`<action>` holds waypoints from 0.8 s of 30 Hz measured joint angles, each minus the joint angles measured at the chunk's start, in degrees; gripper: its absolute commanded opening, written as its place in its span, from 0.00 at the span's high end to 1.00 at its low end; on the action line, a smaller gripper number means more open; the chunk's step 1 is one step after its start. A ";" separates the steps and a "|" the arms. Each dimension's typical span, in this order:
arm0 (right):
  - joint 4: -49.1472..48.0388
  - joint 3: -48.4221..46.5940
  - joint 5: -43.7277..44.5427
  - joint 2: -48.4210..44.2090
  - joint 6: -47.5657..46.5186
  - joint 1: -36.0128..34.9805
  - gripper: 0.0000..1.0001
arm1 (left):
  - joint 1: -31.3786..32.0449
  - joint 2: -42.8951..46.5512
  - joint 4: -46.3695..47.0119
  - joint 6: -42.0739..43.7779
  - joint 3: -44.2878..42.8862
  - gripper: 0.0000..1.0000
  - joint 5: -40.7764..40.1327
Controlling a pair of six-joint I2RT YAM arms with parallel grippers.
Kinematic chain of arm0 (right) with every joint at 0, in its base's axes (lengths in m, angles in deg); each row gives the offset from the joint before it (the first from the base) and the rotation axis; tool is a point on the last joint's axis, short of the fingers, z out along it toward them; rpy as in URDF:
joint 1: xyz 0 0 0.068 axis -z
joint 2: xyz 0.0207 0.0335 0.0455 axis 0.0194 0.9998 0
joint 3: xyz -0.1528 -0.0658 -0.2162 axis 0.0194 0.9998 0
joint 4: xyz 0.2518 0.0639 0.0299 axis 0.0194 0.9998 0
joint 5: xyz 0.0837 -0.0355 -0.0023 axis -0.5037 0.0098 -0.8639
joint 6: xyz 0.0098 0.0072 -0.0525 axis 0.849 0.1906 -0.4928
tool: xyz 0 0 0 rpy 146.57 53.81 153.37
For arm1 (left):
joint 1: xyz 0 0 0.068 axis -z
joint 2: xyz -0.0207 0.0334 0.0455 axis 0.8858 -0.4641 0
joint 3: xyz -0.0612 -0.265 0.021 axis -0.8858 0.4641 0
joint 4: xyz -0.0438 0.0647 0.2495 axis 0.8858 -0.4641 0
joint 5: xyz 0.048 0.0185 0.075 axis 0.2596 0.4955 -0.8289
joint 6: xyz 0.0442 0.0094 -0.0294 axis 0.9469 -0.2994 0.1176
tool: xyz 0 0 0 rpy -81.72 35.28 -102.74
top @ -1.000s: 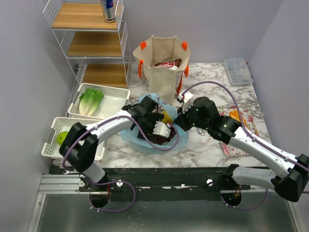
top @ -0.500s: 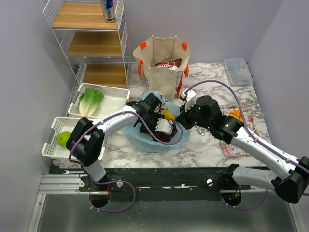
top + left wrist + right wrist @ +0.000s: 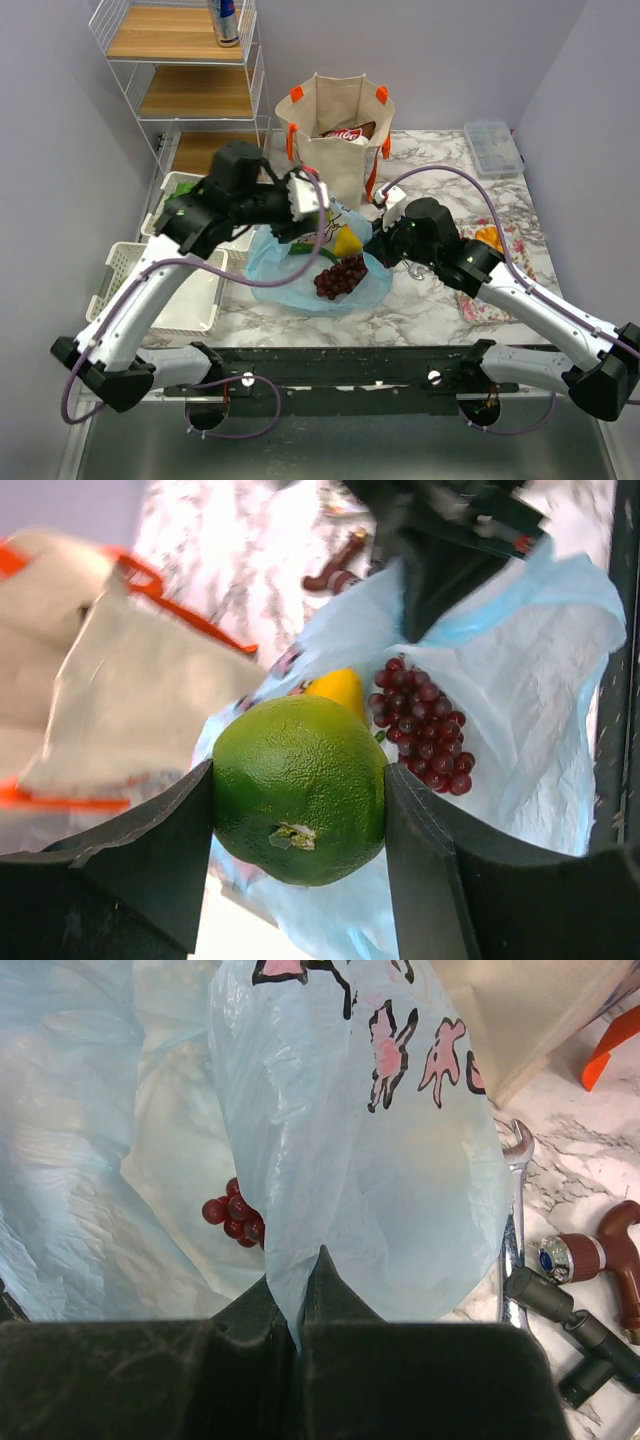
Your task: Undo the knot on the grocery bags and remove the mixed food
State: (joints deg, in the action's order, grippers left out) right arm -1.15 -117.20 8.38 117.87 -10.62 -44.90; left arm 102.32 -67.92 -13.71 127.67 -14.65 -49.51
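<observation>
My left gripper [image 3: 290,225] is raised over the light-blue plastic bag [image 3: 300,285] and is shut on a round green fruit [image 3: 298,788]. Below it in the open bag lie dark grapes [image 3: 420,725] and a yellow fruit [image 3: 340,688], which also show from above as grapes [image 3: 340,277] and yellow fruit [image 3: 347,241]. My right gripper [image 3: 375,245] is shut on the bag's right edge [image 3: 350,1140] and holds it up. The beige canvas tote [image 3: 335,130] stands behind, with a snack packet [image 3: 347,133] inside. Lettuce [image 3: 183,192] lies in a basket. A drink can [image 3: 226,20] stands on the shelf.
Two white plastic baskets [image 3: 240,190] [image 3: 115,262] sit at the left under my left arm. A wire shelf rack [image 3: 180,90] stands at the back left. A wrench [image 3: 512,1220] and socket tools [image 3: 590,1260] lie right of the bag. A clear box [image 3: 492,148] and a floral cloth [image 3: 500,270] are at the right.
My left gripper has lifted out of the blue bag with the green fruit and risen almost straight up. The grapes now lie uncovered. The right arm has held still.
</observation>
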 measured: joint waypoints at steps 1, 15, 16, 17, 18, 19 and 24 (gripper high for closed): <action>0.02 0.00 0.09 0.02 0.00 0.00 0.99 | -2.99 1.95 -0.22 -3.30 -0.44 0.66 1.38; 0.04 0.00 0.94 0.13 -1.05 0.02 0.99 | -51.95 29.40 -3.21 -5.20 36.94 0.65 -6.51; 0.04 0.00 0.92 0.13 -1.03 0.02 0.99 | -53.29 29.51 -2.84 -4.13 39.71 0.65 -8.04; 0.04 0.00 0.92 0.13 -1.03 0.02 0.99 | -53.86 29.38 -2.21 -3.39 41.86 0.65 -9.55; 0.02 0.00 0.92 0.15 -1.03 0.02 0.99 | -54.05 29.00 -1.18 -2.80 43.82 0.64 -10.99; 0.02 0.02 0.90 0.17 -1.03 0.02 0.99 | -54.23 28.06 0.15 -2.36 45.62 0.64 -12.61; 0.02 0.04 0.94 0.17 -1.09 0.02 0.99 | -54.31 19.45 9.01 -1.22 51.06 0.62 -19.98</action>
State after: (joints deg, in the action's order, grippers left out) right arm -1.13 -117.16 9.32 118.04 -11.71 -44.88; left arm 48.00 -48.47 -4.71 126.44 36.41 -69.49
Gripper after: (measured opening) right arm 0.027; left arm 0.595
